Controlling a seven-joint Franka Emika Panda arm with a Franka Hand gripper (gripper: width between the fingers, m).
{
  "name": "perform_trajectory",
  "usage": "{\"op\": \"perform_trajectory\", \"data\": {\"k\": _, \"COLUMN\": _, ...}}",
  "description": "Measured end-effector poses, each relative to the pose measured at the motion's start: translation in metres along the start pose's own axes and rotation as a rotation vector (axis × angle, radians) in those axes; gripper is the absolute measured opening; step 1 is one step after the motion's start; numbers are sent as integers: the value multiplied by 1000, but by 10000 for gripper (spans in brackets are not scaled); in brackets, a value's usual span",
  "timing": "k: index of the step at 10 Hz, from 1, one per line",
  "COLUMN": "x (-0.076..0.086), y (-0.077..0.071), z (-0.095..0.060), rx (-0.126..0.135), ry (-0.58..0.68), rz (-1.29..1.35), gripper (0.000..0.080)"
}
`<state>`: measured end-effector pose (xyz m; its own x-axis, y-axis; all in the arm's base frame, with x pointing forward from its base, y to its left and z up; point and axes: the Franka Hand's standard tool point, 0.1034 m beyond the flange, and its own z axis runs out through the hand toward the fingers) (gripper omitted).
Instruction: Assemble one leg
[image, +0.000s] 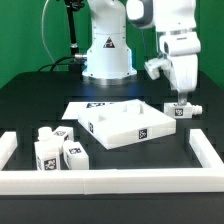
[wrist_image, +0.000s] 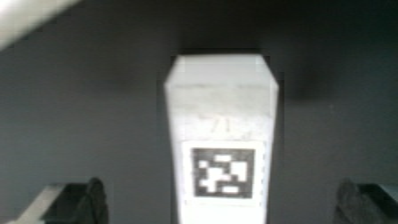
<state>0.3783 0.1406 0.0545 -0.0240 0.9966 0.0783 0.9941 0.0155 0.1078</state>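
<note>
A leg (image: 182, 113), a white square post with a black-and-white tag, lies on the black table at the exterior view's right. My gripper (image: 180, 100) hangs right over it. In the wrist view the leg (wrist_image: 222, 110) lies between my two dark fingertips (wrist_image: 79, 203), with a clear gap on each side. My gripper (wrist_image: 222, 208) is open and touches nothing. Three more tagged legs (image: 56, 148), one of them upright, are grouped at the exterior view's left front. The large flat white slab (image: 128, 125) lies in the middle.
The marker board (image: 92, 106) lies behind the slab. A low white wall (image: 110, 180) runs along the front and up both sides of the table. The robot base (image: 108, 55) stands at the back.
</note>
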Motion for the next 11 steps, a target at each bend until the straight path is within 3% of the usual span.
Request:
{"op": "perform_trajectory", "data": {"k": 1, "x": -16, "y": 8, "z": -13, "rx": -5, "ry": -26, "rz": -34, "gripper": 648}}
{"op": "perform_trajectory", "data": {"k": 2, "x": -42, "y": 17, "z": -19, "rx": -8, "ry": -42, "rz": -99, "gripper": 648}}
{"op": "perform_trajectory", "data": {"k": 3, "x": -63, "y": 19, "z": -12, "rx": 18, "ry": -46, "rz": -92, "gripper": 649}}
{"op": "perform_trajectory", "data": {"k": 4, "x": -61, "y": 22, "z": -4, "rx": 44, "ry": -43, "rz": -72, "gripper": 649}}
{"op": "perform_trajectory", "data": {"k": 8, "x": -63, "y": 22, "z": -4, "rx": 44, "ry": -44, "rz": -70, "gripper": 649}}
{"op": "perform_trajectory", "data": {"k": 9, "x": -73, "y": 22, "z": -7, "rx": 40, "ry": -52, "rz": -92, "gripper": 649}}
{"op": "perform_trajectory", "data": {"k": 11, "x": -113, "y": 26, "z": -10, "rx": 36, "ry": -73, "rz": -130, "gripper": 649}}
